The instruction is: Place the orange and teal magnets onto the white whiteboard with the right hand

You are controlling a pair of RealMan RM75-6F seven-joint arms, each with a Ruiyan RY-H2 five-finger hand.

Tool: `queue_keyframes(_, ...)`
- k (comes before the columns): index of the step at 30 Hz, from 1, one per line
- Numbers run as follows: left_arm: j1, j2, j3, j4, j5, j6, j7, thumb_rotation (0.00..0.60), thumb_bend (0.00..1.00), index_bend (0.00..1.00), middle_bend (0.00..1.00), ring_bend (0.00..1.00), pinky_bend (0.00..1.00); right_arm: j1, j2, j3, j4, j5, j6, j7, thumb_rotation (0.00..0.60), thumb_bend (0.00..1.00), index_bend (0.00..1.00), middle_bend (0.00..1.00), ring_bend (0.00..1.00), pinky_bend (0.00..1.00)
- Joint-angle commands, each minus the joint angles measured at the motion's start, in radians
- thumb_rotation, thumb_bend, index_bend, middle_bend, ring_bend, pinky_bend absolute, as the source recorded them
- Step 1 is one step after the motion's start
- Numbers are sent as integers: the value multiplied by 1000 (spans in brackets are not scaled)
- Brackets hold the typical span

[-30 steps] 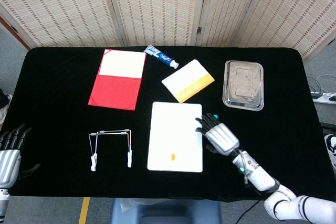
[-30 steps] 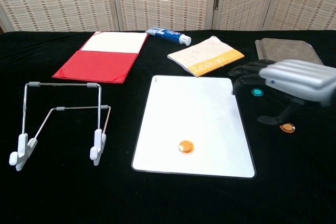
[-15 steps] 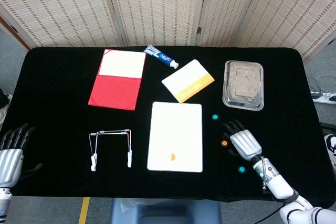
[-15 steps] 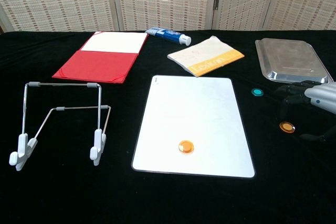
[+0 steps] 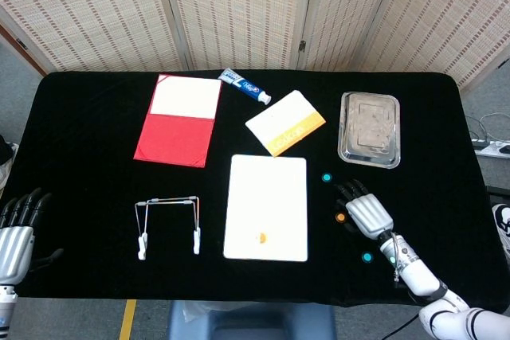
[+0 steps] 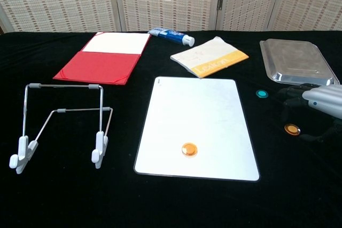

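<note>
The white whiteboard [image 5: 267,197] [image 6: 197,110] lies flat at the table's front middle. One orange magnet [image 5: 261,237] [image 6: 189,149] sits on it near its front edge. A second orange magnet [image 5: 340,217] [image 6: 292,129] lies on the black cloth to the right of the board. One teal magnet [image 5: 326,177] [image 6: 261,93] lies further back, and another teal magnet [image 5: 366,257] lies nearer the front. My right hand [image 5: 364,211] [image 6: 320,102] is down at the cloth just right of the loose orange magnet, fingers half open, holding nothing. My left hand [image 5: 16,232] hovers open at the front left.
A wire stand [image 5: 169,223] [image 6: 61,126] stands left of the board. At the back lie a red folder [image 5: 178,119], a toothpaste tube [image 5: 245,86], a yellow-and-white notebook [image 5: 285,122] and a metal tray [image 5: 370,128] [image 6: 296,60].
My right hand has drawn back from the whiteboard's right edge to the cloth beside the loose orange magnet, uncovering the magnets there. The left hand has stayed put.
</note>
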Motion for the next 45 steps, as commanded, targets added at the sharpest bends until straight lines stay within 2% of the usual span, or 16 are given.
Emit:
queue_keyframes(1,0,-1,0,2,-1,-1,-1,600,86,0,0,0,0,3,-3,1,3,4,-7,-6,600,399,400,116,0,0)
queue_keyframes(10,0,-4,1,7,-2,-2,-4,600,86,0,0,0,0,3,-13,5,13,10,-15,-12,600,420,514,160,0,0)
queue_keyframes(15,0,-4,1,8,-3,-2,-4,600,86,0,0,0,0,2,-5,10,2,2,2,-4,600,422,532,171,0,0)
queue_keyframes(21,1,1,1,2,-2,-2,-1,600,86,0,0,0,0,17,54,17,-123,-71,63,18,600,425,534,182,0,0)
queue_keyframes(25,2,3,2,-4,-1,1,2,600,86,0,0,0,0,49,77,14,-218,-116,51,-18,600,426,533,184,0,0)
queue_keyframes(30,7,5,4,-4,0,7,-2,600,86,0,0,0,0,90,41,12,-258,-128,-8,-61,600,426,533,183,0,0)
queue_keyframes(45,17,-2,9,26,-6,7,-30,600,86,0,0,0,0,151,-71,28,-213,-96,-85,-139,600,426,533,178,0,0)
